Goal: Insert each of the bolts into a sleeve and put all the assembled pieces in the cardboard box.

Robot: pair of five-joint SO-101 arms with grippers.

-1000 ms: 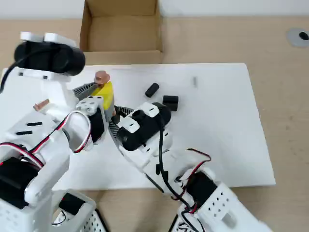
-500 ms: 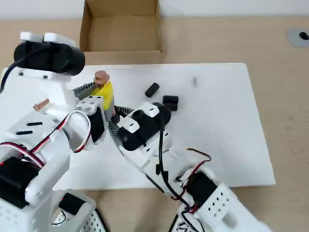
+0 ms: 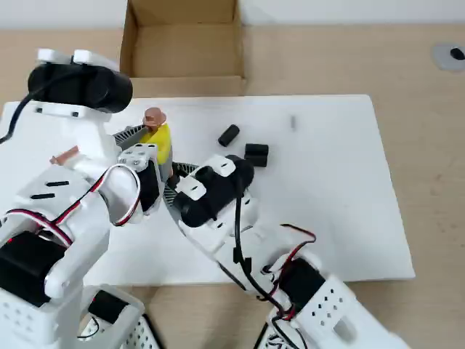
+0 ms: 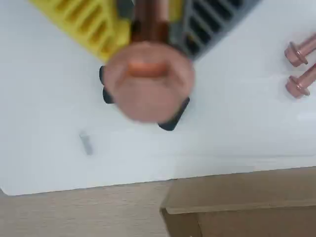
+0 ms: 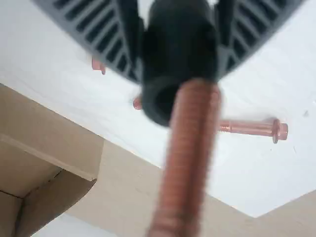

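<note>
Cardboard box stands open beyond both claws, well apart. Left claw pinches a copper bolt by the shank; right claw clamps a black sleeve, bolt tip at its mouth. Advice: hold shank and bore in line, feed slowly, or the thread may jam.

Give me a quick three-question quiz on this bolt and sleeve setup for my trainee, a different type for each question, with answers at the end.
1. True or false: the bolt held by the left gripper already lies in the cardboard box.
2. The right gripper is shut on: A a sponge, B a black sleeve, C a screwdriver.
3. In the high view, how many loose sleeves lie on the white mat?
Key: 1 false; 2 B; 3 three.
</note>
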